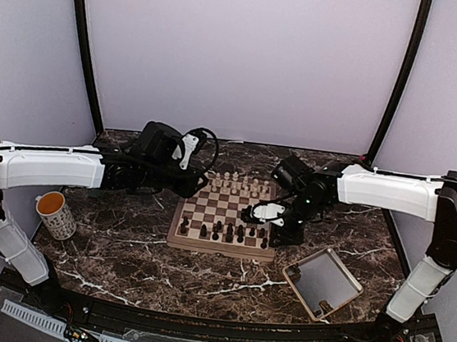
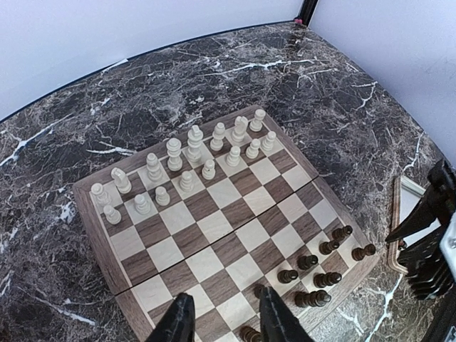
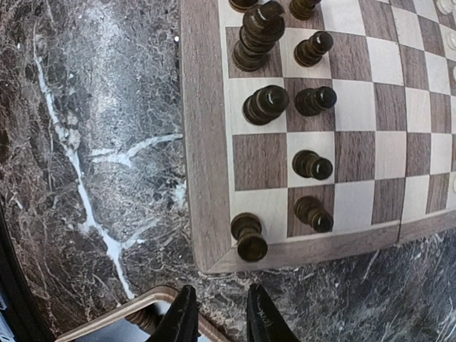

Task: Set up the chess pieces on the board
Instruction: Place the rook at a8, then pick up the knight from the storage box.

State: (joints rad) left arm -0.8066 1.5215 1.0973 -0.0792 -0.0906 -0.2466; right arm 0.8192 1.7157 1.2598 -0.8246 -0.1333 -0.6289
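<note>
Dark marbled table (image 1: 118, 266) carrying a checkered wooden chessboard (image 1: 176, 231), dark brown chessmen (image 3: 265, 105) standing along its near edge, left and right jaws hanging parted, gripping nothing.

Square checkered wooden chessboard (image 2: 214, 226) on dark veined marble table (image 2: 214, 78). Pale cream chessmen (image 2: 174, 153) fill two far rows; dark brown chessmen (image 2: 308, 262) line the near side. Left gripper (image 2: 222, 305) with black fingers parted, seemingly empty.
</note>
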